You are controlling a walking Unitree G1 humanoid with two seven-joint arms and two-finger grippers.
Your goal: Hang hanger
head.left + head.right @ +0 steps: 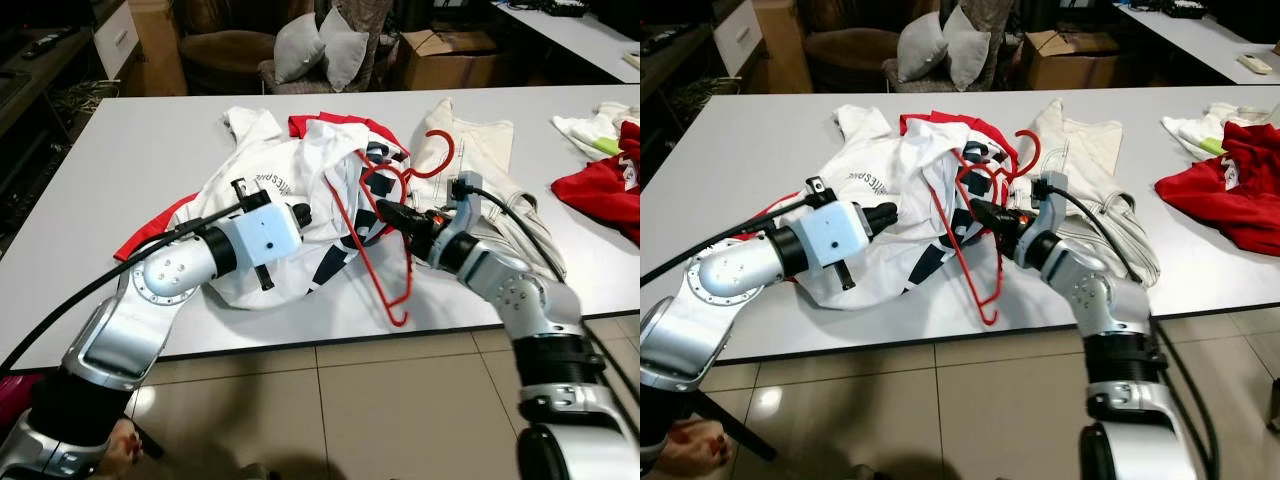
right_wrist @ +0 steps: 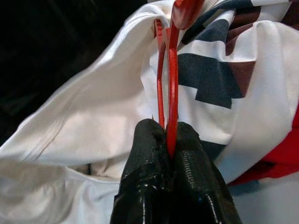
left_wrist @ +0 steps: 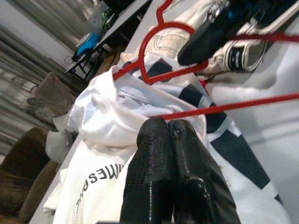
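the thin red wire hanger (image 1: 385, 235) lies tilted over the white t-shirt with dark blue and red print (image 1: 300, 190), near the middle of the white table (image 1: 120, 160). the right gripper (image 1: 388, 212) pinches its wire between closed fingers. just left of it, the left gripper (image 1: 301, 214) hovers over the shirt, fingers pressed together and empty. a cream garment (image 1: 480, 160) lies to the right.

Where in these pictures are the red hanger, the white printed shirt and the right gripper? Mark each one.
red hanger (image 1: 398, 292): left eye view, on its long lower side bar.
white printed shirt (image 1: 262, 180): left eye view, on the lettered white cloth.
right gripper (image 2: 169, 140): right wrist view, between the fingertips shut on the hanger wire.
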